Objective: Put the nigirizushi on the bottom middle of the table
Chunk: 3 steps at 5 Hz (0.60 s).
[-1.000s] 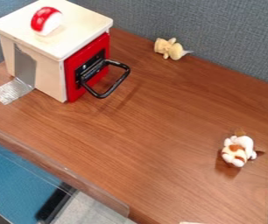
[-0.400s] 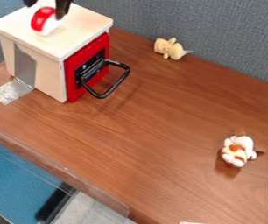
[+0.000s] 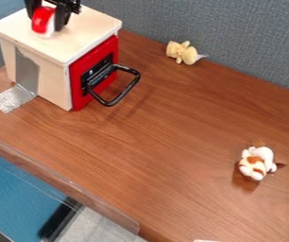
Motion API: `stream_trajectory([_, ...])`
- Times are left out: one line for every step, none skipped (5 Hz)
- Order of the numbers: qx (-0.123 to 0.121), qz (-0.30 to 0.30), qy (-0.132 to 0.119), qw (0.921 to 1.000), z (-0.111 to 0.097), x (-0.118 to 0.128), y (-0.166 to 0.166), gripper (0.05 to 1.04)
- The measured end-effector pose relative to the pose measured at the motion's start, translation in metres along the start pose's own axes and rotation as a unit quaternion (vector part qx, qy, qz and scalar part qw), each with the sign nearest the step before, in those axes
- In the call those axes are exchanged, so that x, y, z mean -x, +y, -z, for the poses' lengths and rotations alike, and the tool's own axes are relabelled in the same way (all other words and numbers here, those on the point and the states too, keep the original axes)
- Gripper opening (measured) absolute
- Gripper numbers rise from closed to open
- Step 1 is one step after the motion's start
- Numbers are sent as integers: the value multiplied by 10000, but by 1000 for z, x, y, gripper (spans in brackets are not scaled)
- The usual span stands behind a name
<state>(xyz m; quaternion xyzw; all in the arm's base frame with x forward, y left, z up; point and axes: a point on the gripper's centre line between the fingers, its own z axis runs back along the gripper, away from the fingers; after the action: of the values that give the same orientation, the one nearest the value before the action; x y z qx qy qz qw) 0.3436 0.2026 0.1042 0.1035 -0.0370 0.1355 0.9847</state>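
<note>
Gripper hangs low with its fingers apart, and the sushi is between them. I can't tell if they touch it or squeeze it. The table is the biggest thing. Most of it is well apart from the gripper, lower than the box right under it. The spot for the sushi should be down there, near the edge that is far from the gripper.

The box looks hard and flat on top, so it makes a good floor to pick from. The black arm comes in from the top edge, and its gripper points down, one finger on each side of the sushi. That looks like a good pose for a pinch.

The sushi seems to sit on the box top. It is a small toy, so I guess it is light and will lift with ease. It looks smooth and round on top, so it could be slippery. It may be stiff or a bit soft; I can't tell. It does not look like it would break. The best hold is low on its two sides, near the middle. The red top curves, so a pinch too high could slide off. The white part under it should be a safer place to grab.
</note>
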Motion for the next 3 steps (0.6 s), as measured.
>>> stream_trajectory([227,-58,-34,9997,-11,3,-4,583])
stream_trajectory([289,-132,-236,9992,-36,10,-6,583])
stream_trajectory([421,108,-345,9985,-55,35,-30,583])
